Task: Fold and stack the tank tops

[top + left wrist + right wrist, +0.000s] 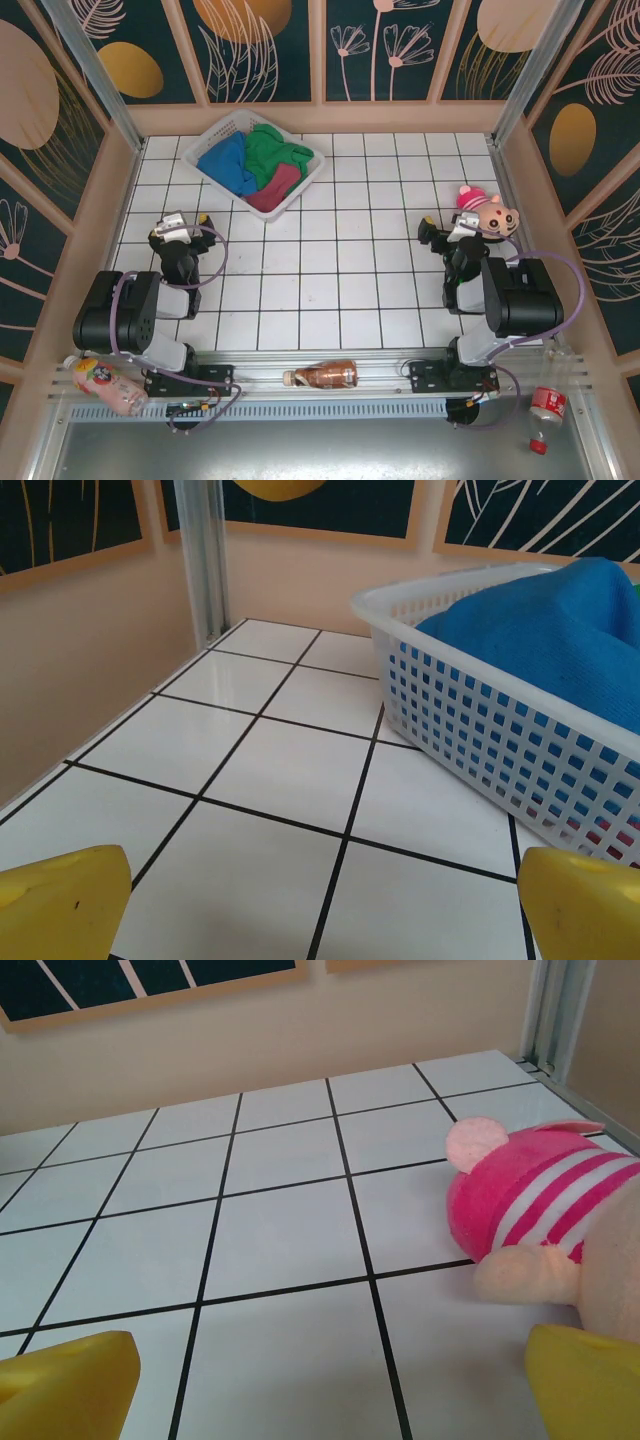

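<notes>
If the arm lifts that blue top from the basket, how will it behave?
The blue top looks soft and crumpled, so it will probably droop limply. It lies bunched against the green top in the white basket and may drag it along.

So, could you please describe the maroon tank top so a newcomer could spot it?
At the far left of the white tiled table sits a white lattice basket, set at an angle. Three tops lie bunched inside; the maroon tank top fills its near corner, beside the green tank top and blue tank top, the only dark red cloth.
</notes>
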{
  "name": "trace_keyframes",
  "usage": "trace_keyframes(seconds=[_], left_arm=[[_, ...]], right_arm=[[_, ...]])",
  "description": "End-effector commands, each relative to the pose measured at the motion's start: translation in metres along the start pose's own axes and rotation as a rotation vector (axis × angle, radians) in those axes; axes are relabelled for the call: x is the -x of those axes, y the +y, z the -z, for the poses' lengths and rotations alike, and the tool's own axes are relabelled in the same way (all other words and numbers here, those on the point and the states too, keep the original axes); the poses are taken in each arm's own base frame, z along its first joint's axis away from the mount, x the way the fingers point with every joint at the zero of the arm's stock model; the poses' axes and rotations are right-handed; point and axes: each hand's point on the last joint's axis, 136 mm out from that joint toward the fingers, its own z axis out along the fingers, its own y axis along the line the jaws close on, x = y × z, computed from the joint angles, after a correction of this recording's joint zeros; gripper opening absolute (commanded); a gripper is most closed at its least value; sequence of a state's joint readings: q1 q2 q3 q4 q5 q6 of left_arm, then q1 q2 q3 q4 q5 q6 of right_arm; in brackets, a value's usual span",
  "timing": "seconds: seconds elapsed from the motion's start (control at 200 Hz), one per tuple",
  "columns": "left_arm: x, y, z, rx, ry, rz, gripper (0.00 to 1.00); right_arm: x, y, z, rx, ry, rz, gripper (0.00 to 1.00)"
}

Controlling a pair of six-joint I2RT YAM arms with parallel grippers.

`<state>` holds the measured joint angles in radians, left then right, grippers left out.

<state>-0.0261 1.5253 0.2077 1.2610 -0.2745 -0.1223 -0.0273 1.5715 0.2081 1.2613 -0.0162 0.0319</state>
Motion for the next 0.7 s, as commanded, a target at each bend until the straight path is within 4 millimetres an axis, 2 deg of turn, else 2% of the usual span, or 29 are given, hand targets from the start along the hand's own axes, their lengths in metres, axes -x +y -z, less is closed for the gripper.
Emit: trace_keyframes(seconds=[0.0,0.265,0.415,0.505,0.58,0.695], left_arm=[[0.015,-0.015,-0.004,-0.071,-0.039,-0.030,0.99],[0.014,-0.020,-0.005,-0.108,-0.029,-0.037,0.99],[0.019,-0.029,-0.005,-0.156,-0.023,-0.061,0.99],[0.035,-0.029,-0.006,-0.142,-0.013,-0.056,0.99],[0.055,-0.039,0.002,-0.195,-0.033,-0.064,0.99],[0.085,-0.043,0.003,-0.198,0.021,-0.025,0.99]], right_arm=[[0.023,0.002,0.000,0.012,-0.082,0.018,0.99],[0.022,0.002,-0.002,0.020,-0.073,0.014,0.99],[0.025,0.003,-0.001,0.031,-0.080,0.011,0.99],[0.036,0.006,0.003,0.040,-0.084,0.017,0.99],[0.048,0.008,0.010,0.042,-0.099,0.023,0.99],[0.076,0.026,0.018,0.120,-0.111,0.048,0.99]])
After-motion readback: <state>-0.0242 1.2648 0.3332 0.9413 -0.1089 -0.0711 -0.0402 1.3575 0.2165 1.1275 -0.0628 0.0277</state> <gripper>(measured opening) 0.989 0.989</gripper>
